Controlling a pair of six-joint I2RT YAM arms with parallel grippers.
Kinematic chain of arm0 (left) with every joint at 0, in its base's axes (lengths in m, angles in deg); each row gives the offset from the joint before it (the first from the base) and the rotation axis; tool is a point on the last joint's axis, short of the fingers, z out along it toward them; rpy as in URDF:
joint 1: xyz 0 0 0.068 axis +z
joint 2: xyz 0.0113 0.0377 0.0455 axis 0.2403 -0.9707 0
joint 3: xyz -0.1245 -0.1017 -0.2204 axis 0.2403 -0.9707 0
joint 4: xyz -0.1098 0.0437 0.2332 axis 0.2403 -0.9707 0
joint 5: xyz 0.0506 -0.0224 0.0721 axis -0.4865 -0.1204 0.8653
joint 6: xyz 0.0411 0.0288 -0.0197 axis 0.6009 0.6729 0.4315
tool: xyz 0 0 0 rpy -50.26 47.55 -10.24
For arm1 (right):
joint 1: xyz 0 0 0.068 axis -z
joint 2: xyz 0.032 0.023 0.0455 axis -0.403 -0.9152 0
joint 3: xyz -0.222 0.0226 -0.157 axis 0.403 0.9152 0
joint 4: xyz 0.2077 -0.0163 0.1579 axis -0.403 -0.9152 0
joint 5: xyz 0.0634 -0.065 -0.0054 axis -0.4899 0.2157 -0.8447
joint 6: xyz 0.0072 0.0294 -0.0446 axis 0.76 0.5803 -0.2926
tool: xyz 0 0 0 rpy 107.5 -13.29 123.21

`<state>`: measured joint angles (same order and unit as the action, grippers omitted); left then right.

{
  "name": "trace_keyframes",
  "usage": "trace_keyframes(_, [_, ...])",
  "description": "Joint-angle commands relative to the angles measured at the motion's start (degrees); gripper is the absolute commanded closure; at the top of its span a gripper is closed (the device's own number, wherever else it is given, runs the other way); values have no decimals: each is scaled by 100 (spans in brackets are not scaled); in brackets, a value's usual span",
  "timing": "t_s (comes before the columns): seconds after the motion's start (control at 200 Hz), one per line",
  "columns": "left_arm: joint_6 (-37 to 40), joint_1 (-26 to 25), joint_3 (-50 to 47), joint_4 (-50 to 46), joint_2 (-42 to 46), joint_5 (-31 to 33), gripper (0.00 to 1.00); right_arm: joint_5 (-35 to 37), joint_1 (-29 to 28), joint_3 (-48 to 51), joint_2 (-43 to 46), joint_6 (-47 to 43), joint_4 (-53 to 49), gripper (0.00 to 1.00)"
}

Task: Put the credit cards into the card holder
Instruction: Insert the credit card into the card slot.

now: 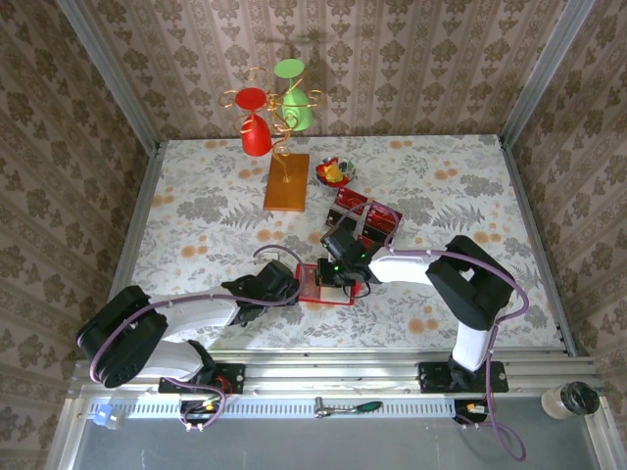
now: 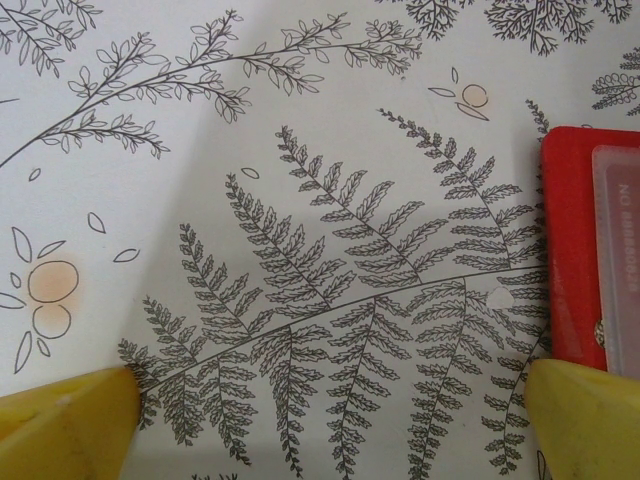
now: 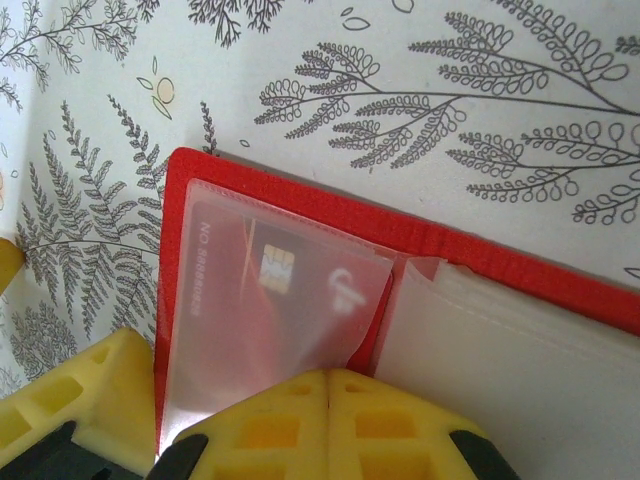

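**Card holder** (image 3: 300,205): glossy red, lying open and flat on the table (image 1: 196,215), towards the near middle between the two arms (image 1: 312,289). Its pale, frosted inner pockets face up.

**Credit card** (image 3: 270,300): red, sitting inside the holder's left pocket and seen through the frosted plastic. A gold chip (image 3: 277,265) shows on it. Along the long edge is printed "NO", followed by a row of digits that look like eights. A pale looping emblem beside the chip cannot be made out.

**Right gripper** (image 3: 330,385): yellow fingers pressed together with no gap. The tips rest over the near edge of the pocket that holds the card. Whether they pinch the plastic or the card cannot be told. In the overhead view it sits above the holder (image 1: 338,274).

**Left gripper** (image 2: 330,385): fingers spread wide with nothing between them, low over the fern-print cloth. The right finger (image 2: 585,410) is just beside the holder's red edge (image 2: 570,250). In the overhead view it sits at the holder's left side (image 1: 292,284).

**Clear tray** (image 1: 384,217): stands beyond the holder, with red cards (image 1: 358,208) in it.

**Far side of the table:**
- A wire stand on an orange base (image 1: 286,181) carries a red cup (image 1: 255,132) and a green cup (image 1: 294,98).
- A small dish (image 1: 335,173) stands beside the base.
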<state>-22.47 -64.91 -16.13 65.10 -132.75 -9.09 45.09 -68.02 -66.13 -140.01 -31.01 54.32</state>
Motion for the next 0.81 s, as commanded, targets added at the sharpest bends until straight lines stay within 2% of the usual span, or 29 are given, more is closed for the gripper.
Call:
trace_keyframes(0.0, [-84,20,-137,81,-44,-67,0,-110,9,-91,-1,-4,-45,99])
trace_keyframes(0.37, [-145,20,-225,6,93,28,0,139,-5,335,774,45,-183,98])
trace_keyframes(0.8, [-184,20,-286,-71,187,89,0,105,-183,541,577,210,51,98])
